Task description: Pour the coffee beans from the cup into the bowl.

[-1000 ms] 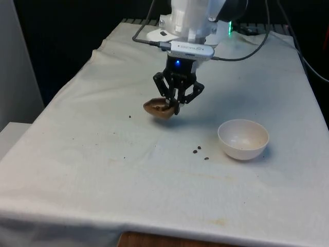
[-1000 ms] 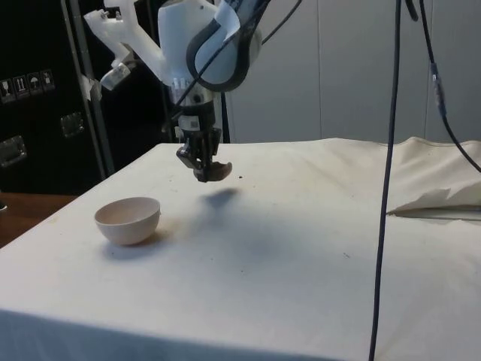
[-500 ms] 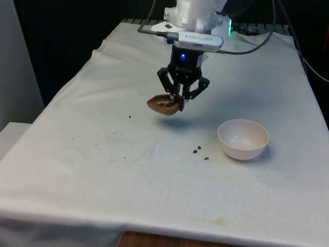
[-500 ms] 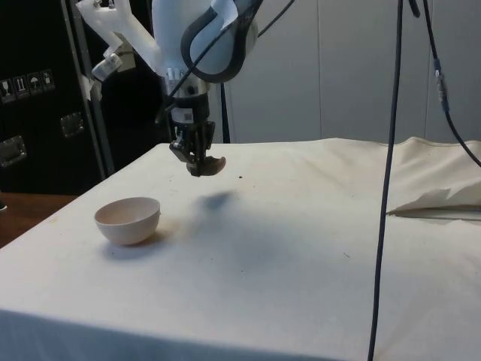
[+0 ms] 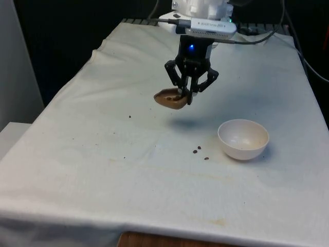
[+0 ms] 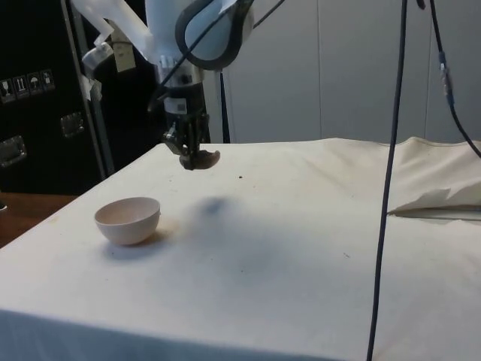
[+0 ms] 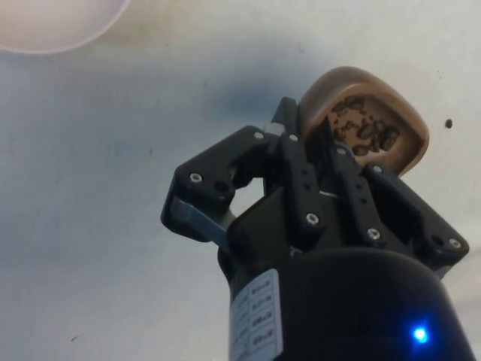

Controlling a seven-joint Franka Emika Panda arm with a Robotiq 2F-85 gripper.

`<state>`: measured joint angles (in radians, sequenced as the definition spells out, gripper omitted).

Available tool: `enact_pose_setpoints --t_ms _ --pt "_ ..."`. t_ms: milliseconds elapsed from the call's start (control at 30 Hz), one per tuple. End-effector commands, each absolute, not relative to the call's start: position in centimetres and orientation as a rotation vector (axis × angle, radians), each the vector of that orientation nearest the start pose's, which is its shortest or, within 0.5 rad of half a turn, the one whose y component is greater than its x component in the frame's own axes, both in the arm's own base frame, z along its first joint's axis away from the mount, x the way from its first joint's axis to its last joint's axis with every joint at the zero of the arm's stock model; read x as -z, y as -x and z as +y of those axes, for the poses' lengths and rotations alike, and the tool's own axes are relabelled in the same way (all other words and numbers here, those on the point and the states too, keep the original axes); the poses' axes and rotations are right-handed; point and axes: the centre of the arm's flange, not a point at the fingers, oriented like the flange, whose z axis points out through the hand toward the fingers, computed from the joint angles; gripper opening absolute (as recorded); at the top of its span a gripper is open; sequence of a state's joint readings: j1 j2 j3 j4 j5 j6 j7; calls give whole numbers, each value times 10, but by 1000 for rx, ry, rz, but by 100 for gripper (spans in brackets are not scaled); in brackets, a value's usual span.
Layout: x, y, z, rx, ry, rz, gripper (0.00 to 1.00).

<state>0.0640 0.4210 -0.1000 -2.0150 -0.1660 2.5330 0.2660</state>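
Note:
My gripper (image 5: 187, 99) is shut on the rim of a small brown wooden cup (image 5: 170, 99), which hangs well above the cloth. From the side, the gripper (image 6: 191, 158) holds the cup (image 6: 204, 159) higher than the bowl (image 6: 128, 219) and behind it. In the wrist view the cup (image 7: 367, 119) is upright and holds dark coffee beans (image 7: 366, 129), pinched between the fingers (image 7: 299, 169). The white bowl (image 5: 243, 139) rests on the table toward the front view's right, nearer the camera than the cup; its inside looks empty. The bowl's edge (image 7: 52, 22) shows in the wrist view.
A few loose coffee beans (image 5: 200, 152) lie on the white cloth just left of the bowl in the front view, with single ones (image 5: 129, 116) farther left. A black cable (image 6: 387, 180) hangs down in the side view.
The gripper has lifted the cup higher and carried it toward the front view's right, closer to the bowl. The cup's shadow on the cloth has shifted with it.

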Motion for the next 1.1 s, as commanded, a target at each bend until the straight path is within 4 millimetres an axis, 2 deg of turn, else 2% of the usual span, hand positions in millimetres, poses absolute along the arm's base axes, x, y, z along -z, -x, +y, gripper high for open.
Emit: enact_pose_setpoints --t_ms 0,433,533,1067 --pt "-256 -614 -15 184 3258 267 3" --pt "-277 -621 10 200 3243 248 3" --pt "-276 -622 11 204 3237 239 3" --pt "-293 -635 47 225 3210 226 3"
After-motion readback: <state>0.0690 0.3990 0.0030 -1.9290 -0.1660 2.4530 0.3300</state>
